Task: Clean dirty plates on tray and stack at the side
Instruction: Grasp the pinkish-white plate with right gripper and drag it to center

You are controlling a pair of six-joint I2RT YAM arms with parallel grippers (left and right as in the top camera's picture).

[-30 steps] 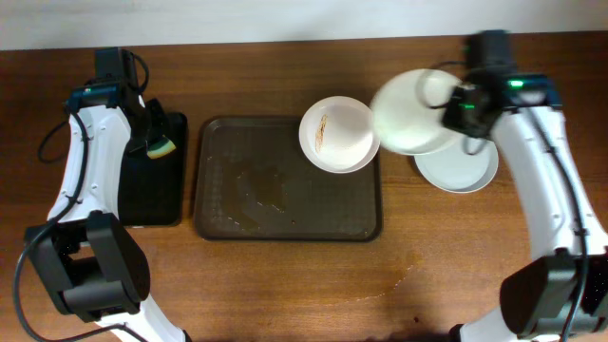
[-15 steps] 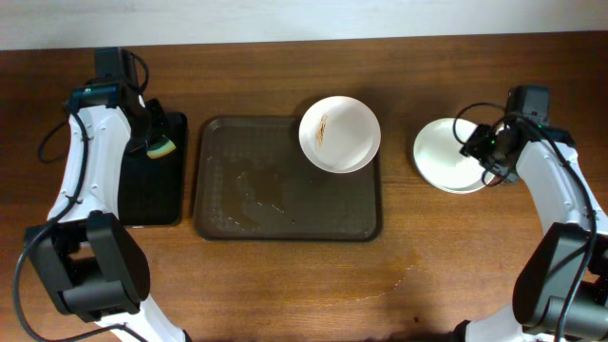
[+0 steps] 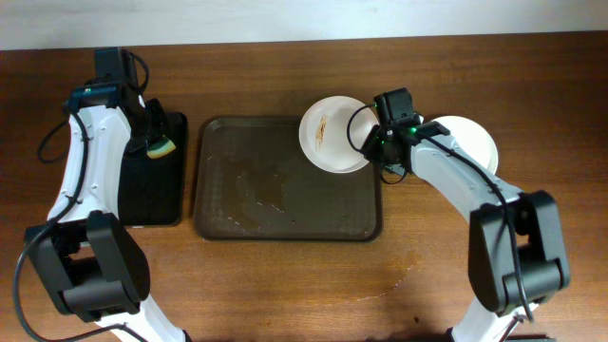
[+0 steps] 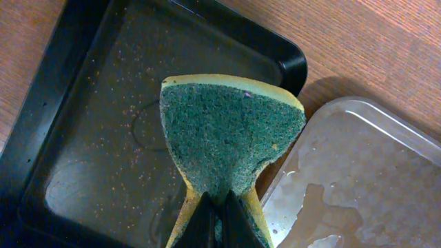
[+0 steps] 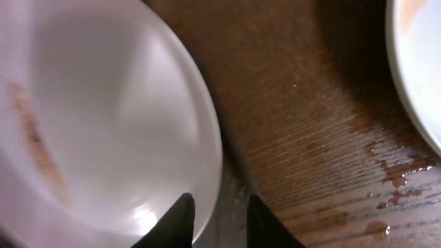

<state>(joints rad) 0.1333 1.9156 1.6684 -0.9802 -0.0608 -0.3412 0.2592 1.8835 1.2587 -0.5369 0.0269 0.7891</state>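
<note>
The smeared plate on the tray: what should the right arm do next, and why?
Probably close the right gripper on the rim of the smeared plate: its open fingers straddle that rim, the plate bears an orange-brown smear, and the left gripper holds a sponge ready.

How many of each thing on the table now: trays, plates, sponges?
Trays: 2, the brown tray and the black tray.
Plates: 2 showing, the smeared plate over the brown tray's corner and the second plate on the table; any beneath it are hidden.
Sponges: 1, the sponge in the left gripper.
Total: 5.
</note>
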